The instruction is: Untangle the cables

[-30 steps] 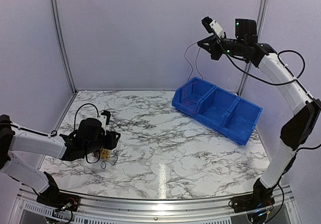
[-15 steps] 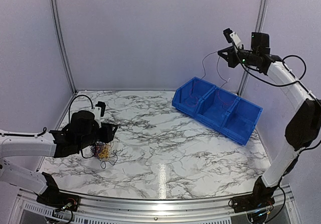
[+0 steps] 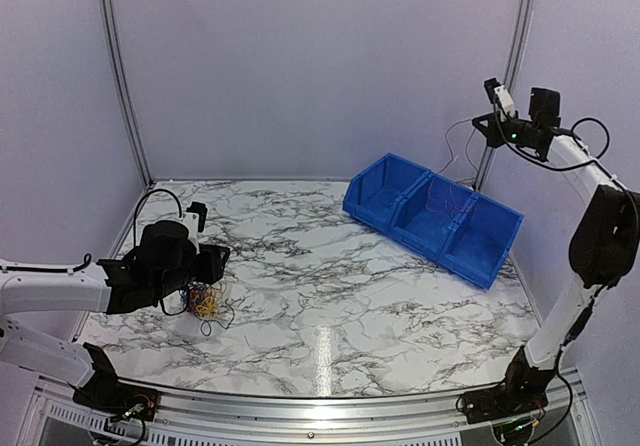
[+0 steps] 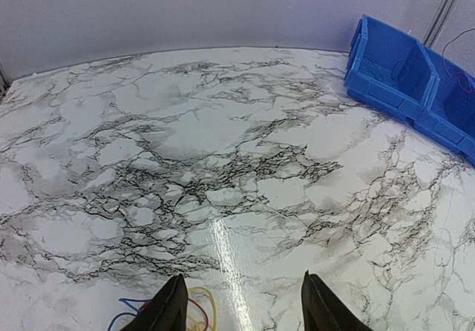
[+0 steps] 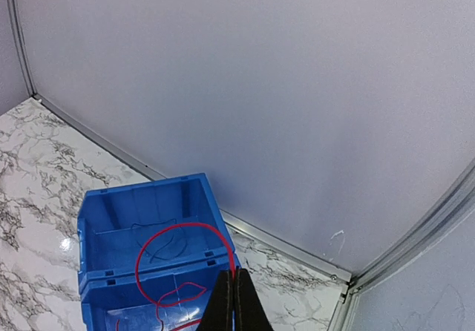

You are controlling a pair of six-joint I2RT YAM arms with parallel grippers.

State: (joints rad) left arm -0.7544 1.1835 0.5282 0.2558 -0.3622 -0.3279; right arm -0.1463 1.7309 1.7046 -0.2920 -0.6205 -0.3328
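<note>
Right tool (image 5: 234, 279) pinches red cable (image 5: 180, 225) above bin (image 5: 141, 190); thin, it may slip out. Left tool (image 4: 241, 312) spread over cables (image 3: 205, 301).

The table (image 3: 330, 276), a white slab with dark marble veining, is carrying two items. The cables (image 3: 203, 301), a small tangle with blue and yellow loops, are lying on the surface directly under the left claw (image 3: 213, 264), with loops showing beside its left finger in the wrist view. A blue three-compartment bin (image 3: 465, 261) is sitting on the surface well ahead and to the right of the left claw, and below the right claw (image 5: 234, 277).
</note>
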